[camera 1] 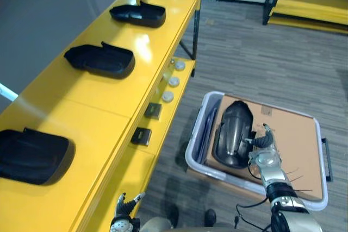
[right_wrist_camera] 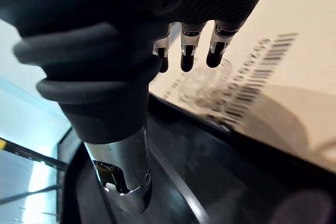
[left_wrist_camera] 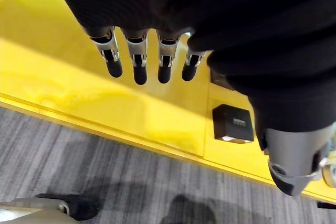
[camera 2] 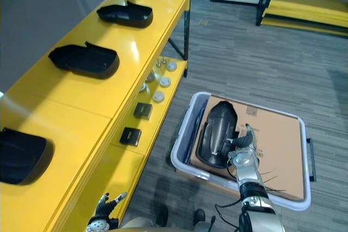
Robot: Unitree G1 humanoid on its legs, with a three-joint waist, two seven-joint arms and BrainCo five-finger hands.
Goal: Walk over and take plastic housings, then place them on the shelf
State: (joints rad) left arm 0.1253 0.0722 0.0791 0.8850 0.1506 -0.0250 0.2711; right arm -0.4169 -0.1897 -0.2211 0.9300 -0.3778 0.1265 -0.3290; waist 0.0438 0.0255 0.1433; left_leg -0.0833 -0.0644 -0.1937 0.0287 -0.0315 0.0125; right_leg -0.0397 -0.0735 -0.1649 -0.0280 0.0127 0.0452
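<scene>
A glossy black plastic housing [camera 1: 234, 131] lies on a sheet of cardboard [camera 1: 296, 145] inside a pale bin [camera 1: 191, 153] on the floor. My right hand [camera 1: 265, 158] hovers over the housing's right edge, open; in the right wrist view its straight fingers [right_wrist_camera: 182, 56] reach over the cardboard [right_wrist_camera: 283, 77] while the thumb hangs above the housing [right_wrist_camera: 210, 182]. Three more black housings [camera 1: 138, 14] [camera 1: 100, 60] [camera 1: 32, 156] rest on the yellow shelf top [camera 1: 98, 101]. My left hand [camera 1: 126, 213] hangs low beside the shelf, open, fingers [left_wrist_camera: 139, 59] straight.
The shelf's lower level holds two small black boxes [camera 1: 153, 110] [camera 1: 141, 136] and round pale discs [camera 1: 168, 96]. Both black boxes lie ahead of my left hand. A second yellow rack [camera 1: 310, 4] stands at the back right across grey floor.
</scene>
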